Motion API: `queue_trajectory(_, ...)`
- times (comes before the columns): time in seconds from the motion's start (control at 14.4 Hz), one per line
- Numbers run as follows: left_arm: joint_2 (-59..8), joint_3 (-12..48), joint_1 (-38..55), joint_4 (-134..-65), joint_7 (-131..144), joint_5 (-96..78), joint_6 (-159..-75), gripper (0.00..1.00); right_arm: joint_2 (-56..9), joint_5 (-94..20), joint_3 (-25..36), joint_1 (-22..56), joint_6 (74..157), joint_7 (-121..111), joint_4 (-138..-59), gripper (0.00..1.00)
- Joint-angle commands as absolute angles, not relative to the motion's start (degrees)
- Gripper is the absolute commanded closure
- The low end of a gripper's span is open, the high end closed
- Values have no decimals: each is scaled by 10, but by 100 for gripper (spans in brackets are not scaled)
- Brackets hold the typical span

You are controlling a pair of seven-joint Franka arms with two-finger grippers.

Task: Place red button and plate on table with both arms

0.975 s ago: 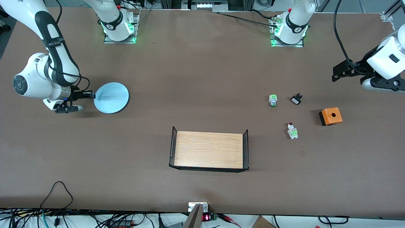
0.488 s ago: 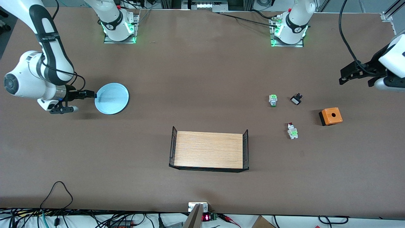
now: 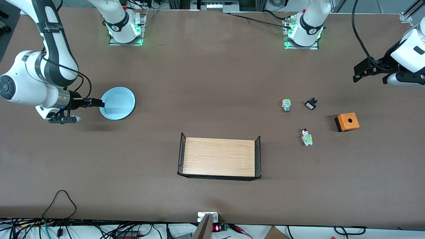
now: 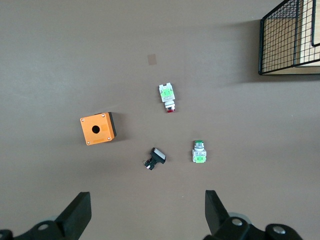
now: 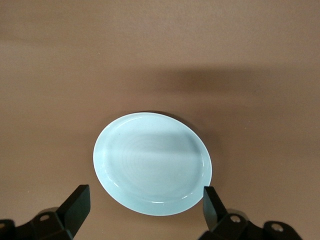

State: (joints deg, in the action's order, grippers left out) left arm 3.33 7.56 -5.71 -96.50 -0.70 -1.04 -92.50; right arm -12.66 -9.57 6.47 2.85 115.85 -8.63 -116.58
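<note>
Front view: red button [image 3: 306,136] is lying on the table [image 3: 212,83], below the left gripper [image 3: 360,70], which is hovering with jaws spread, holding nothing. Plate [image 3: 117,103] is sitting flat just off the right gripper [image 3: 96,103], whose jaws are standing apart, empty.

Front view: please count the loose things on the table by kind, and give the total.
Push-button switches: 3: red button, green-capped switch, black switch
Orange box: 1
Plate: 1
Wooden tray: 1
Total: 6
</note>
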Motion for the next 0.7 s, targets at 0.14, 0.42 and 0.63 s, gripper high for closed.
queue_trajectory(0.14, 37, 82, -55, -973, -18, -9, -930, 0, -114, -46, 65, 54, 1029, -35, -1040, 0)
queue_trajectory(0.42, 37, 91, -55, -972, -16, -8, -916, 0, -114, -10, 69, 60, 977, -46, -948, 0)
queue_trajectory(0.63, 37, 94, -55, -972, -16, -8, -912, 0, -107, -4, 70, 62, 948, -46, -905, 0)
